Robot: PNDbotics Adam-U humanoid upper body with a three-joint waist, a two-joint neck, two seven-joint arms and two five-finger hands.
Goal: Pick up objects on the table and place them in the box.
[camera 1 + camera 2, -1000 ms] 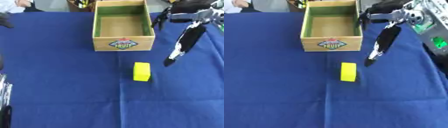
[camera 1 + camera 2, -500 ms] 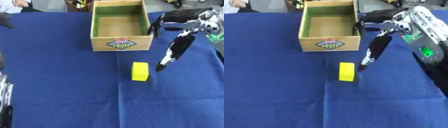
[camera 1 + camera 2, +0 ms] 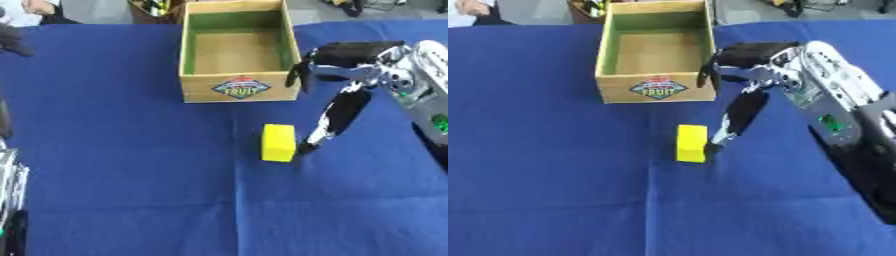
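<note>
A yellow block (image 3: 278,142) lies on the blue tablecloth, just in front of the wooden box (image 3: 238,90). The box has a green inside, a FRUIT label on its front wall, and nothing in it. My right hand (image 3: 745,105) reaches in from the right with its fingers pointing left toward the box, bent at the tips. The thumb's tip stands right beside the block's right side, touching or almost touching it. The fingers are spread toward the box's right front corner. My left hand (image 3: 10,195) shows only as dark and silver parts along the left edge.
Blue cloth (image 3: 131,165) covers the whole table, with folds crossing near the middle. My right forearm (image 3: 842,120) slants in from the right edge. Dark items and a person's sleeve (image 3: 35,7) show beyond the far edge.
My right hand has come down and leftward from beside the box until its thumb tip is at the yellow block's right side. The block and box have stayed put.
</note>
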